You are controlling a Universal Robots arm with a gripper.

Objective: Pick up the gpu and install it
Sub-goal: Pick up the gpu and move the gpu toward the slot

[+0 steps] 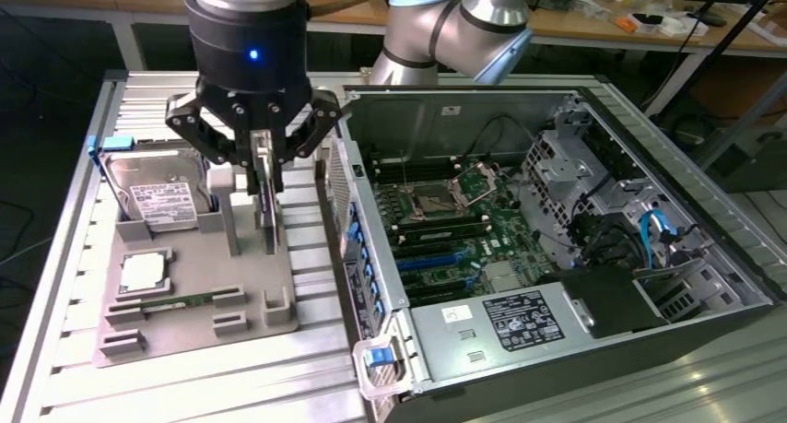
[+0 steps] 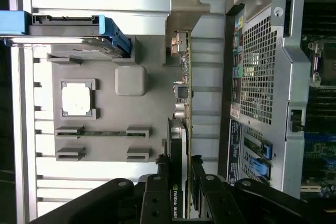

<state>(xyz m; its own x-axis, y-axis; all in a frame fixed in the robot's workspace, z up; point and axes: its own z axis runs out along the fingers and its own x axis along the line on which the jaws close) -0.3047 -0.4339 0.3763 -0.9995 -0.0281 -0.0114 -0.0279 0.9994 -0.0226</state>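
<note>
Nearest the exterior camera, the slatted metal desk [image 1: 308, 372] carries a grey holder [image 1: 197, 335] at the exterior view's left and an open computer case [image 1: 467, 123] at its right. On the near part of the holder, a slim green memory stick [image 1: 184, 300] lies in a slot. Just behind it, a square processor [image 1: 144, 272] sits in its own recess.

Farther back on the holder, a silver hard drive [image 1: 158, 197] with a white label leans in its blue frame [image 1: 111, 145]. Beside the drive, between it and the case, the gpu [image 1: 268, 216] is held up on edge, with its lower edge clear above the holder. The jaws come straight down over the card and close on it, one pressing each face near its top. From the wrist view the gpu [image 2: 182, 103] is seen edge-on. There the jaws grip it at one end, and its silvery bracket [image 2: 185, 9] is at the other end, on the hard drive's side of the holder.

Inside the case, a labelled power supply [image 1: 517, 317] lies at the near end. The green motherboard [image 1: 462, 234] is beyond it. The black and silver arm [image 1: 252, 36] rises above the jaws, and wooden benches [image 1: 591, 27] stand behind the desk.
</note>
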